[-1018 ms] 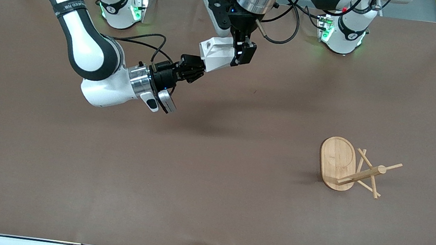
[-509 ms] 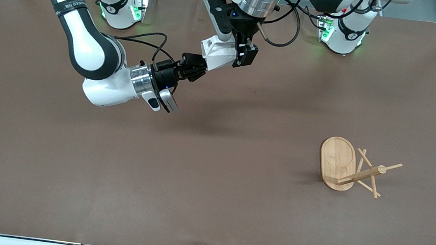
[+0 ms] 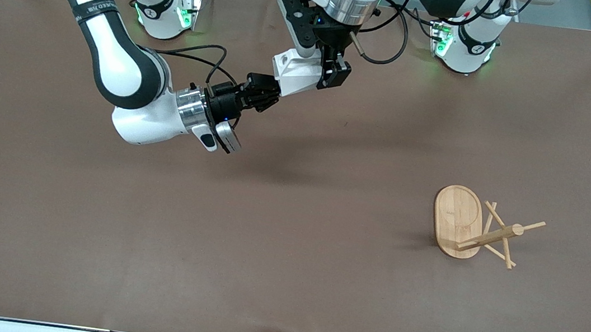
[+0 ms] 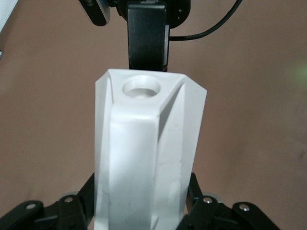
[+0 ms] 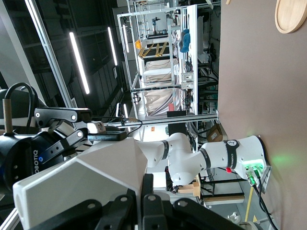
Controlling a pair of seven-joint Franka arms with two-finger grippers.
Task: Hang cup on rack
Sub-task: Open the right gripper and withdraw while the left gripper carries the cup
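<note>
The white faceted cup (image 3: 294, 73) hangs in the air between both grippers, over the table's middle near the robots' bases. My right gripper (image 3: 271, 91) is shut on the cup's wall at its rim; in the right wrist view (image 5: 144, 194) its fingers pinch the thin wall of the cup (image 5: 81, 179). My left gripper (image 3: 330, 74) is shut on the cup's other end; in the left wrist view (image 4: 144, 201) its fingers press both sides of the cup (image 4: 148, 153), whose handle hole faces the camera. The bamboo rack (image 3: 460, 223) lies tipped on its side toward the left arm's end.
The rack's post and pegs (image 3: 501, 235) point along the table toward the left arm's end. The rack's oval base also shows in the right wrist view (image 5: 291, 14). The right gripper's body shows in the left wrist view (image 4: 146, 43). The brown table (image 3: 207, 245) carries nothing else.
The cup and both grippers have barely moved. The left gripper has settled closer around the cup's end. The rack has not moved.
</note>
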